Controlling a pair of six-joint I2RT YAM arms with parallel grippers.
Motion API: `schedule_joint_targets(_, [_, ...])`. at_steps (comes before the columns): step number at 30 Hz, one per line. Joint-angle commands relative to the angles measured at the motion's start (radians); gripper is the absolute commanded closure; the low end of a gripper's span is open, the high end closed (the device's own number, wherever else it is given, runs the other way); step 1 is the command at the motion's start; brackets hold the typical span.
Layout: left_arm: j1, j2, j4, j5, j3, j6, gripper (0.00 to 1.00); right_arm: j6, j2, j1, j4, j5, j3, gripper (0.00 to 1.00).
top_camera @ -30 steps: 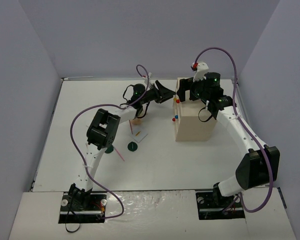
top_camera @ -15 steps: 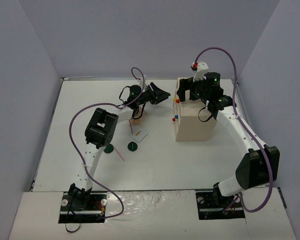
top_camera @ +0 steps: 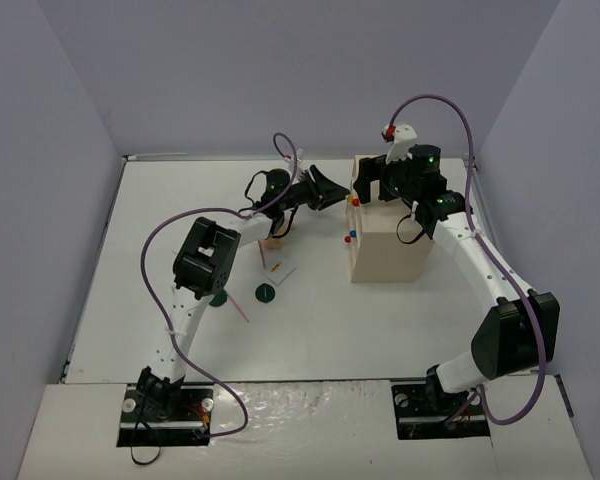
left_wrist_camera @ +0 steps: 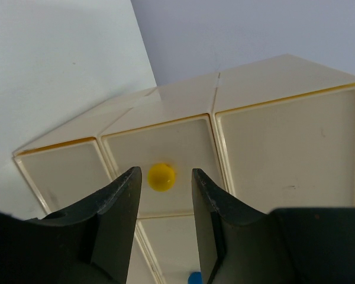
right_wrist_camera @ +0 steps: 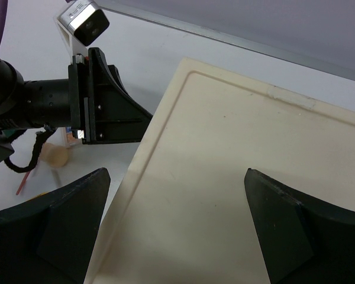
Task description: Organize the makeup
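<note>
The makeup lies on the table left of the beige drawer box [top_camera: 392,245]: a dark green disc [top_camera: 265,294], a second disc [top_camera: 218,298] half under the left arm, a white card [top_camera: 281,271], a thin pink pencil [top_camera: 239,308] and a beige sponge [top_camera: 272,243]. My left gripper [top_camera: 342,190] is open and empty, its jaws pointing at the box front, lined up with the yellow knob [left_wrist_camera: 161,176] and short of it. My right gripper [top_camera: 372,180] is open, its jaws spread wide over the box top [right_wrist_camera: 236,195], holding nothing.
The box front has a red knob [top_camera: 346,240], a blue knob [left_wrist_camera: 193,278] and closed drawers. Purple cables loop over both arms. Grey walls close in the table on three sides. The sponge and pencil also show in the right wrist view [right_wrist_camera: 58,156].
The left gripper swung slightly back and then forward toward the box front again. The right arm and the makeup have not moved.
</note>
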Motion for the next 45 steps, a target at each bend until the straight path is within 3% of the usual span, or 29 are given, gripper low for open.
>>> schedule_joint_targets(1, [-0.013, -0.025, 0.062, 0.030, 0.079, 0.016, 0.64, -0.003, -0.008, 0.003, 0.044, 0.008, -0.005, 0.05])
schedule_joint_targets(21, [-0.027, 0.008, 0.057, 0.043, 0.112, 0.013, 0.68, 0.000, -0.004, 0.004, 0.045, -0.004, -0.007, 0.05])
schedule_joint_targets(26, [-0.026, 0.019, 0.092, 0.037, 0.119, -0.018, 0.76, -0.001, 0.003, 0.004, 0.044, -0.011, -0.008, 0.05])
schedule_joint_targets(31, [-0.026, 0.007, 0.099, 0.040, 0.096, -0.014, 1.00, -0.005, 0.002, 0.003, 0.043, 0.010, -0.010, 0.05])
schedule_joint_targets(40, [-0.011, -0.053, 0.061, 0.017, 0.008, 0.040, 1.00, -0.018, -0.001, 0.022, 0.033, 0.129, 0.000, 0.05])
schedule_joint_targets(45, [-0.011, -0.070, 0.054, 0.018, -0.002, 0.047, 1.00, -0.059, 0.018, 0.091, -0.017, 0.304, 0.029, 0.05])
